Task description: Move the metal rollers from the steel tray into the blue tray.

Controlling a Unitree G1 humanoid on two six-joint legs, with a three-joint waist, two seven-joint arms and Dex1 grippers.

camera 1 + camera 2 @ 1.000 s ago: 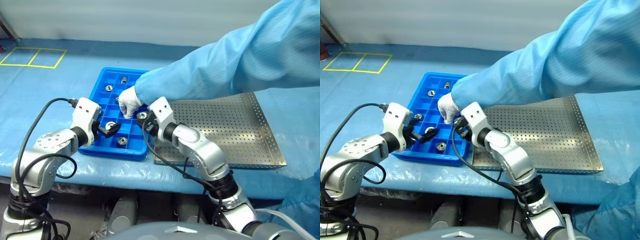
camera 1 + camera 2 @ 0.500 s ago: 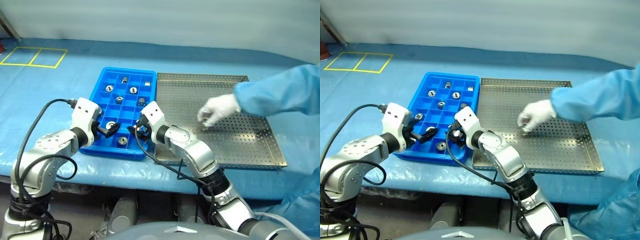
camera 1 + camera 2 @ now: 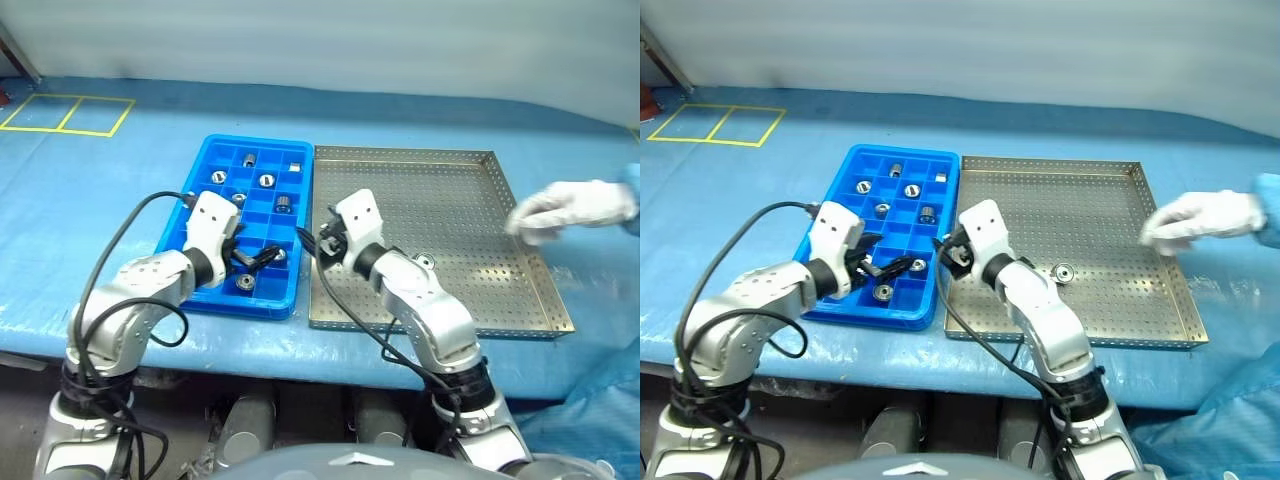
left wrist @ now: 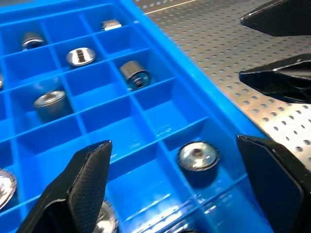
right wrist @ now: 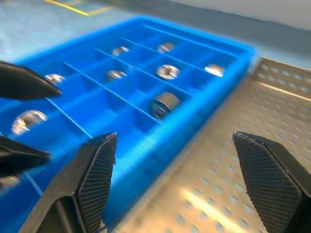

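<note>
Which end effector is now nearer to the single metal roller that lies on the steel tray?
Right. The right end effector, open, hangs at the steel tray's edge, beside the metal roller. The left end effector, open, is over the blue tray, farther away.

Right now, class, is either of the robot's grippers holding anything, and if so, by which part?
Nothing is held. The left gripper is open over the blue tray, and the right gripper is open at the tray's edge, both empty.

One roller (image 3: 1064, 272) on steel tray (image 3: 1110, 200)
</note>
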